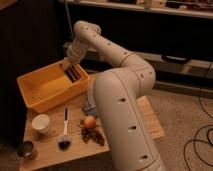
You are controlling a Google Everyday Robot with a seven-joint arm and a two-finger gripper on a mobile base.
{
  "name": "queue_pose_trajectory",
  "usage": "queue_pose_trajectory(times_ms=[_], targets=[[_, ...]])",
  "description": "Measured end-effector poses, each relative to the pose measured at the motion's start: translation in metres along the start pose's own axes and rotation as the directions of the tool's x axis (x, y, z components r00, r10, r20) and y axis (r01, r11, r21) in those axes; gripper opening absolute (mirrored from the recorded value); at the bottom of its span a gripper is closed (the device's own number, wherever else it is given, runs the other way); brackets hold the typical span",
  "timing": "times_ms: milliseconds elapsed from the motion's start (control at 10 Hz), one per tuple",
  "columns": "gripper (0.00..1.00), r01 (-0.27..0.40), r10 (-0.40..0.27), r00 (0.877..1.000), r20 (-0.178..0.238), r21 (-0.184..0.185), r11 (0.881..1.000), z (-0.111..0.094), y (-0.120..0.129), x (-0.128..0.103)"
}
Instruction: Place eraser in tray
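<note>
Your gripper [68, 66] hangs over the yellow tray [37, 102], its fingers clamped on the striped eraser [74, 74], which is tilted above the tray's far right corner. No lettering is legible anywhere.

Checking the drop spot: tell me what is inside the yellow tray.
Over the large yellow plastic tray, the gripper holds the dark striped eraser at its right end. The visible floor looks bare; the near wall hides the floor behind it.

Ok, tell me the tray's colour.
Yellow tray, camera view; the gripper holds the eraser over it.
</note>
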Motion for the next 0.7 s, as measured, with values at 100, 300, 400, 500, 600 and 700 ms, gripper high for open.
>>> queue_pose_trajectory(times_ms=[100, 300, 400, 500, 600, 700], targets=[[0.80, -0.003, 0.003, 1.000, -0.003, -0.007, 1.000, 0.002, 0.000, 0.000], [0.80, 0.003, -0.004, 1.000, -0.016, -0.013, 1.000, 0.009, 0.006, -0.005], [0.80, 0.003, -0.003, 1.000, -0.026, -0.014, 1.000, 0.013, 0.008, -0.008], [0.80, -0.002, 0.001, 0.999, -0.032, -0.013, 1.000, 0.015, 0.007, -0.009], [0.80, -0.007, 0.007, 0.999, -0.037, -0.011, 1.000, 0.015, 0.006, -0.009], [0.80, -0.007, 0.007, 0.999, -0.042, -0.012, 1.000, 0.017, 0.007, -0.010]])
